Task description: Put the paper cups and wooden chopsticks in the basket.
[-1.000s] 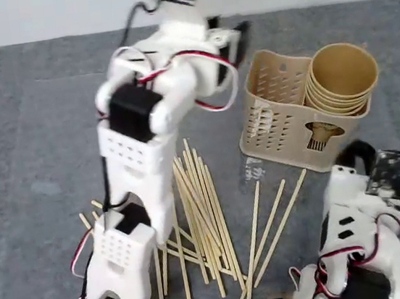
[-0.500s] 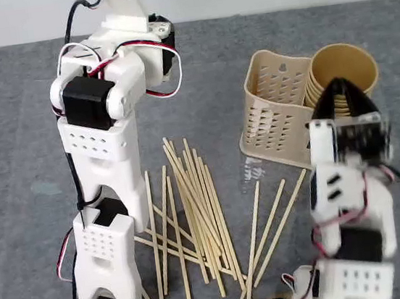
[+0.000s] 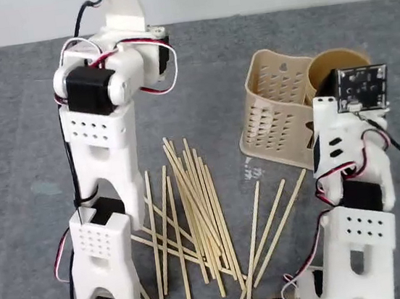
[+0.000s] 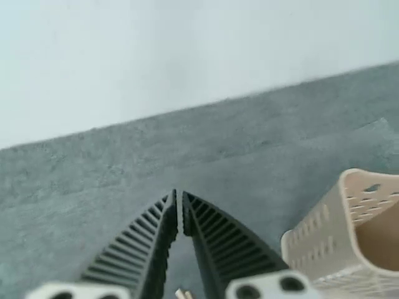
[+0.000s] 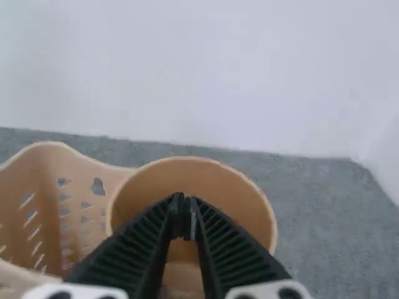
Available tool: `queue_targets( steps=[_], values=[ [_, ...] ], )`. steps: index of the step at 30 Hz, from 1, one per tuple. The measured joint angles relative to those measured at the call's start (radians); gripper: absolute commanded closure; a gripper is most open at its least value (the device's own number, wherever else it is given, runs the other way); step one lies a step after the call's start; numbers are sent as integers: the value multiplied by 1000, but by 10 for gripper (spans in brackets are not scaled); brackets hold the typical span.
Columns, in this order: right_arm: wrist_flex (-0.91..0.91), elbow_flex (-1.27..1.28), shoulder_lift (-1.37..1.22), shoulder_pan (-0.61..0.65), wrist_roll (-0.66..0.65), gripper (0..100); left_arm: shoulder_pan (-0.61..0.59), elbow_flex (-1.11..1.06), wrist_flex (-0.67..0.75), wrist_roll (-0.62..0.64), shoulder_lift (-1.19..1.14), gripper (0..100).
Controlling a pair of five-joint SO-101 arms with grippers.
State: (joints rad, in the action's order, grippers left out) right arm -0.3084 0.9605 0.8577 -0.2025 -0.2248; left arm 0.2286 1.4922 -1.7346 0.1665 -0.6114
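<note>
Chopsticks [image 3: 193,209] lie scattered on the bench [image 3: 24,142] between the arms, cups [image 3: 324,68] already stacked in the basket [image 3: 275,111]. Both jaws clenched, seemingly empty; next, one arm must drop, open and pinch a stick.

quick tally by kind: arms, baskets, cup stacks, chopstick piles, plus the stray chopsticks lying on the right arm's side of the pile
robot arms: 2 (left arm, right arm)
basket: 1
paper cup stack: 1
main chopstick pile: 1
stray chopsticks: 3
total: 8
</note>
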Motion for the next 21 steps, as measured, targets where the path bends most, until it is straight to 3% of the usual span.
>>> queue_targets(
  steps=[9, 15, 21],
  values=[
    [-55, -26, 37, -6, 0, 983, -69, -20, 0, 0, 17, 985],
    [-356, -213, 123, 5, -2, 983, -152, -38, -2, 0, 104, 985],
    [-721, -361, 138, 130, -2, 983, -253, -336, -2, -32, 293, 985]
  ],
)
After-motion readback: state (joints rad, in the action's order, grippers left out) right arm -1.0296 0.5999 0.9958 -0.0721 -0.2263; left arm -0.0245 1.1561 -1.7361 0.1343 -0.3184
